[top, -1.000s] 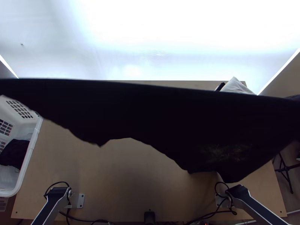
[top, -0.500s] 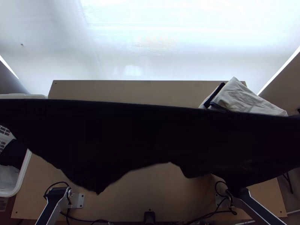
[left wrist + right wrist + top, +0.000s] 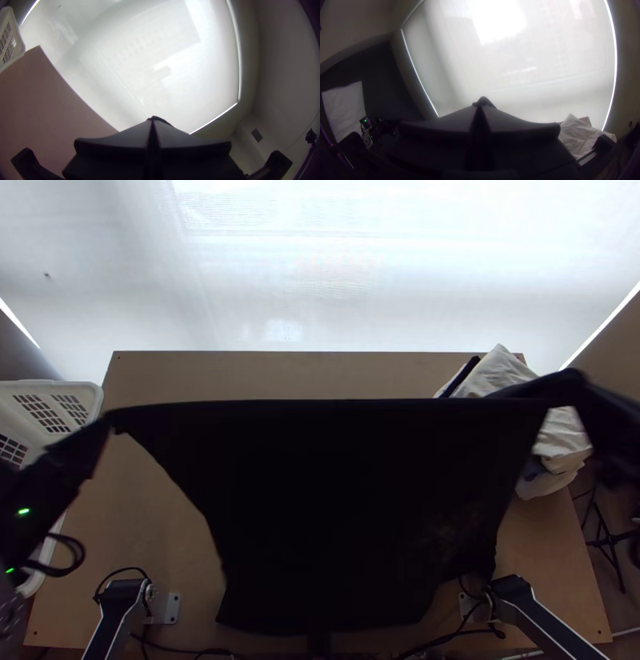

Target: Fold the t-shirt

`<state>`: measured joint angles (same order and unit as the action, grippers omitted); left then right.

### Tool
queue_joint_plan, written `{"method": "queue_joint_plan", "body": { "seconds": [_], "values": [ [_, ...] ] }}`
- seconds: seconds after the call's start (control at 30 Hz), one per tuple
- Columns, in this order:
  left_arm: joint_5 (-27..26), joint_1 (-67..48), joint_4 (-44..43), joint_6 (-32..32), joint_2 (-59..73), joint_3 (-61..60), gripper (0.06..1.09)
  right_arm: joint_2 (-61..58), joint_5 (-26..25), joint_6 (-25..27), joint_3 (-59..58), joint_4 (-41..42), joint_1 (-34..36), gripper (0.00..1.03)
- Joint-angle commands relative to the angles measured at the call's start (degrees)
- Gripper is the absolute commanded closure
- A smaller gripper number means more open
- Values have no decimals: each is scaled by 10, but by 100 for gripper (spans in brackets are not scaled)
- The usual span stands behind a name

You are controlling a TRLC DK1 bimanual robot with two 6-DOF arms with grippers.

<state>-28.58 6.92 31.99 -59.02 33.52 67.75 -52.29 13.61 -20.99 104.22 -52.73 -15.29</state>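
The black t-shirt (image 3: 336, 500) hangs stretched between both grippers in the top view, its upper edge nearly straight and its lower part over the table's near middle. My left gripper (image 3: 108, 420) holds the upper left corner near the white basket. At the upper right corner is my right gripper (image 3: 572, 390), beside the light cloths. In the left wrist view the left gripper (image 3: 153, 121) has its fingers together, a bit of dark cloth at the tips. The right wrist view shows the right gripper (image 3: 480, 106) likewise closed on dark cloth.
A white basket (image 3: 92, 400) stands at the table's left edge. Light cloths (image 3: 500, 372) lie piled at the far right corner. The wooden table (image 3: 280, 368) shows bare wood along its far edge and left side. Both arm bases stand at the near edge.
Both grippers have come into the top view, at left and right. The shirt's lower part has dropped toward the near edge, its held edge now spanning less width, and more of the light cloths is uncovered.
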Motion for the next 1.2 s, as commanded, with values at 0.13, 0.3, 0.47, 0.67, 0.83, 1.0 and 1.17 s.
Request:
{"method": "queue_joint_plan", "body": {
  "seconds": [0.13,0.3,0.47,0.67,0.83,1.0,1.17],
  "values": [
    [-10,-22,-117,46,77,-211,105,-25,8,-1,-298,170,9,100],
    [-10,-16,-221,86,201,-234,105,-102,31,4,-345,256,31,100],
    [-7,-12,-324,96,342,-215,105,-200,41,24,-351,327,45,100],
    [10,8,-397,111,509,-139,105,-292,46,37,-323,381,57,100],
    [14,47,-405,130,624,-45,105,-333,46,38,-300,395,56,100],
    [18,66,-405,153,683,0,105,-369,46,40,-273,406,52,100],
    [18,68,-405,170,701,5,105,-403,46,41,-253,422,47,100]
  ]
}}
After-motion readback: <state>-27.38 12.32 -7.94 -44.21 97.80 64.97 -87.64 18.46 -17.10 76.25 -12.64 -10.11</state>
